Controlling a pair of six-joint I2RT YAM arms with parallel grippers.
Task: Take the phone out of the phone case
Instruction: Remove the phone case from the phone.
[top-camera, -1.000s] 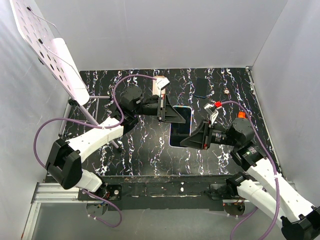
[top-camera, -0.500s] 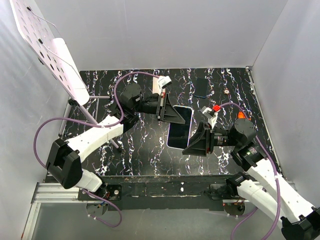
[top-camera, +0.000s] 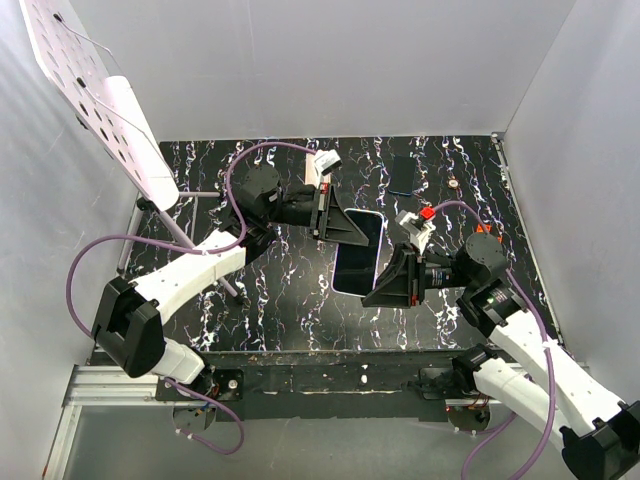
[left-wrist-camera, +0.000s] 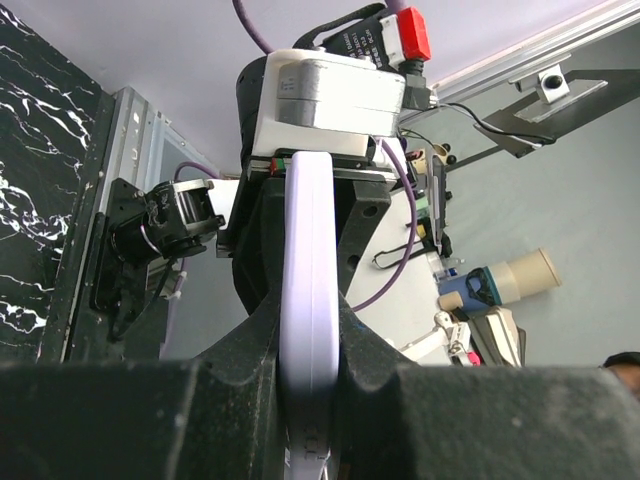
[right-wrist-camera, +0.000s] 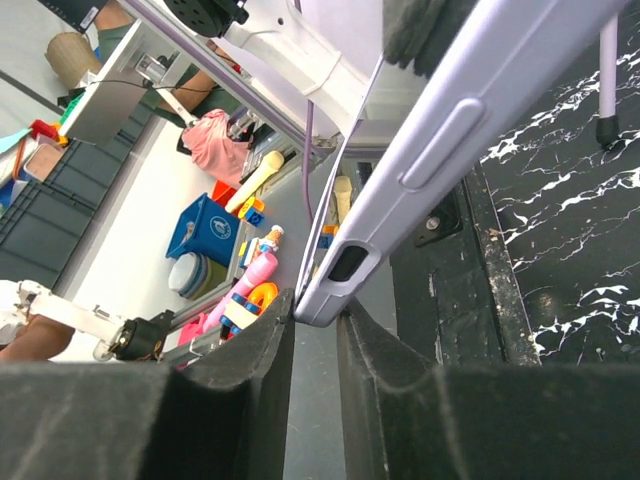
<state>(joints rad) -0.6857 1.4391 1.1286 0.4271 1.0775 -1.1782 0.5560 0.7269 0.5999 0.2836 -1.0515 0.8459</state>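
Top view: the phone (top-camera: 358, 252), seated in its phone case (top-camera: 347, 291), hangs above the table (top-camera: 275, 305) between the arms. The left gripper (top-camera: 338, 220) holds the far end, the right gripper (top-camera: 383, 288) the near end.

Left wrist view: the left gripper (left-wrist-camera: 308, 345) is clamped tight across the cased phone's thickness.

Right wrist view: the right gripper (right-wrist-camera: 316, 320) pinches the case's near corner, apparently the rim only; the angle prevents confirmation.

Step in hand: peeling the case. The next move calls for a firm left hold while the corner rim is drawn off the phone body.
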